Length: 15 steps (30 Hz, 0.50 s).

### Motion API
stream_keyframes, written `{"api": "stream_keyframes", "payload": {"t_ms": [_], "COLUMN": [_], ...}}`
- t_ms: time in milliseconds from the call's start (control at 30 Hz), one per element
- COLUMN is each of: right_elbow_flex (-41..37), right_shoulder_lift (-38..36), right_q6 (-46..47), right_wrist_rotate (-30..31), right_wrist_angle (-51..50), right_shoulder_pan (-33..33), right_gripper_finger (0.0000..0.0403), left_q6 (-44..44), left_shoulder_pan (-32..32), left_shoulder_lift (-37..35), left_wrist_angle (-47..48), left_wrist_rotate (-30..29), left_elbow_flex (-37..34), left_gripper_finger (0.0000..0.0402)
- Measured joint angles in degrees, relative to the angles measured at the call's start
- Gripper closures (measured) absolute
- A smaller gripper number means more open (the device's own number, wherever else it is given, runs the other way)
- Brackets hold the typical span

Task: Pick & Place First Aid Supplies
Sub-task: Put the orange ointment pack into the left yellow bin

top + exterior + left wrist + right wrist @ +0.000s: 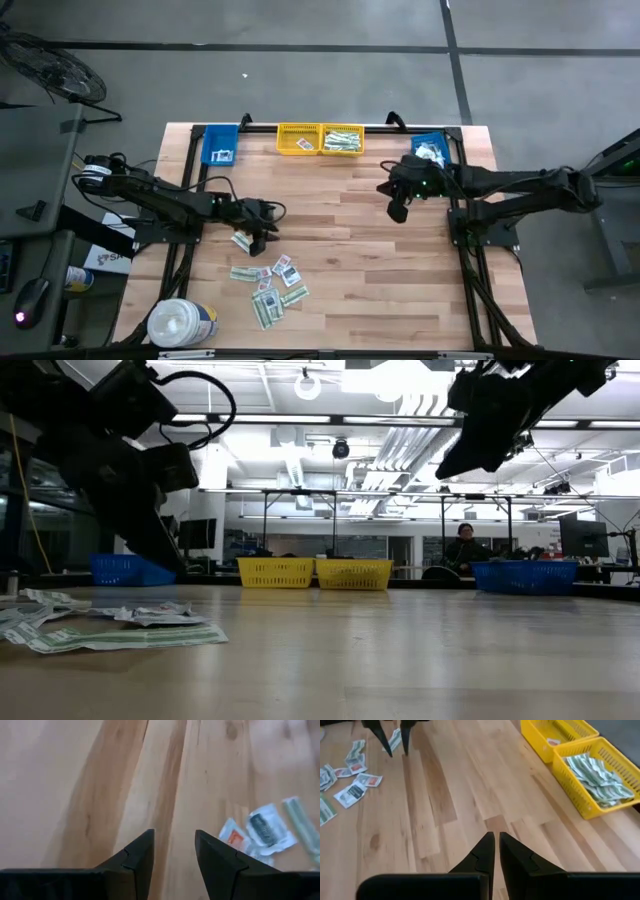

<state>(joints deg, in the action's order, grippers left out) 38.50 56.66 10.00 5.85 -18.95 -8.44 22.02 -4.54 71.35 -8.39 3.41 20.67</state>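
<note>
Left gripper (262,240) open and empty at packets' (272,287) 12 o'clock, right gripper (496,851) nearly closed, empty, over bare table (400,290)

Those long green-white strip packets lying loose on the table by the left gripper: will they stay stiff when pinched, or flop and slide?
The strip packets look thin and flat, with slightly lifted, wavy edges in the low view, so probably floppy and very light. Lying on smooth wood, they may slide if nudged. The left gripper hovers open beside them.

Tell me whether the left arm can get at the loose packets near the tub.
Probably yes: the left end effector hangs open right beside the packets, with only bare table between.
</note>
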Motion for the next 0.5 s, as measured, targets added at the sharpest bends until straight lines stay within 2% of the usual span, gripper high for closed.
{"api": "stream_keyframes", "payload": {"t_ms": [333,500], "right_elbow_flex": [0.0,0.0], "right_shoulder_lift": [0.04,0.04], "right_q6": [1.81,2.01], "right_wrist_rotate": [6.38,10.25], "right_wrist_angle": [0.54,1.21], "right_shoulder_pan": [8.33,11.61], "right_gripper_finger": [0.0386,0.0383], "left_q6": [18.6,23.27], "left_shoulder_pan": [0.02,0.05], "left_shoulder_lift": [2.11,4.79], "left_wrist_angle": [-2.53,-5.6], "left_wrist_rotate": [9.4,10.8], "left_elbow_flex": [0.0,0.02], "left_gripper_finger": [0.0259,0.0259]}}
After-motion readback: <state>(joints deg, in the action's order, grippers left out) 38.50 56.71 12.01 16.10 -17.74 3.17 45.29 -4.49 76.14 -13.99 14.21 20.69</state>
